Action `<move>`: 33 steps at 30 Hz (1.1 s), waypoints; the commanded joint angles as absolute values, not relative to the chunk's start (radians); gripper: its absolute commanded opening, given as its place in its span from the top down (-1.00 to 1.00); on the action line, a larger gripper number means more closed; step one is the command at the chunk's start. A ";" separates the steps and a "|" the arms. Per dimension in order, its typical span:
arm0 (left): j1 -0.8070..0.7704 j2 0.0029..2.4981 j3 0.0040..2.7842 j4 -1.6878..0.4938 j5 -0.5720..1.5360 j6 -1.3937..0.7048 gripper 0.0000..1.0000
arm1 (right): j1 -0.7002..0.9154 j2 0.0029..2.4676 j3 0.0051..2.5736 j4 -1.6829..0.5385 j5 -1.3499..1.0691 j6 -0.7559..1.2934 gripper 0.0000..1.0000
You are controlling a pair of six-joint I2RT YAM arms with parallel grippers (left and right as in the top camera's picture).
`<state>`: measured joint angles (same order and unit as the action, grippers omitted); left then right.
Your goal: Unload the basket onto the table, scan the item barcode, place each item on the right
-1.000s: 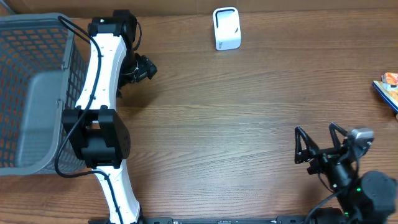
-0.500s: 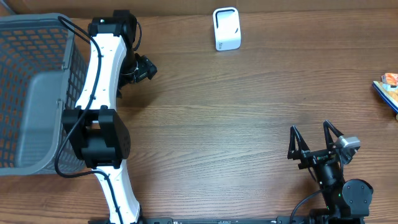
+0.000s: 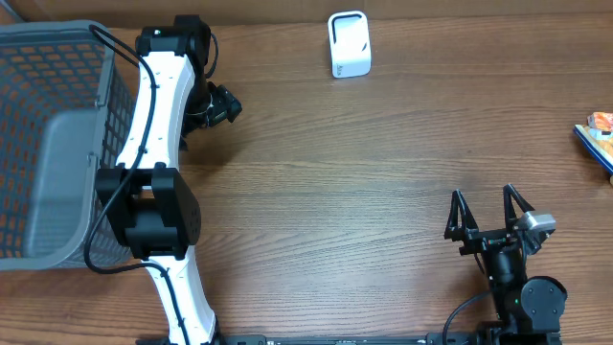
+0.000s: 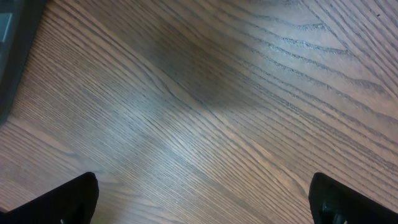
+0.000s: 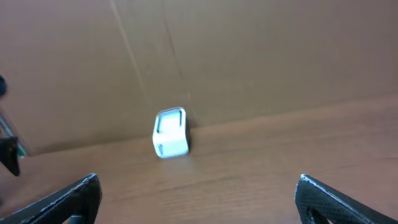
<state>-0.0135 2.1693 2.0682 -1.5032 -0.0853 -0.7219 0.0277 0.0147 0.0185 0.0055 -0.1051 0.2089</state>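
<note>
At the overhead frame's right edge, the item (image 3: 596,134) looks light and flat, best pinched by its edge; left gripper (image 3: 222,105) and right gripper (image 3: 483,196) gape empty.

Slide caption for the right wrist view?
Open right end effector faces the small white boxy scanner on the brown wooden table, cardboard wall behind.

the table (image 3: 364,192) is left unobstructed centrally; passage is blocked by the mesh basket (image 3: 57,144) leftward and the scanner (image 3: 349,43) rearward.
</note>
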 commanded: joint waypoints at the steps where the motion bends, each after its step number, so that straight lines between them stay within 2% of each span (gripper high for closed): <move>1: -0.025 2.142 2.083 -1.505 -0.085 -0.702 -1.00 | 0.033 0.002 0.008 -0.070 -0.079 0.207 -1.00; 12: -0.026 2.142 2.083 -1.505 -0.085 -0.702 -0.99 | 0.033 0.002 0.008 -0.079 -0.078 0.207 -1.00; 19: -0.026 2.142 2.083 -1.505 -0.085 -0.703 -0.99 | 0.033 0.002 0.008 -0.081 -0.079 0.078 -1.00; 33: -0.027 2.142 2.083 -1.505 -0.085 -0.702 -1.00 | 0.033 0.002 0.008 -0.081 -0.098 0.086 -1.00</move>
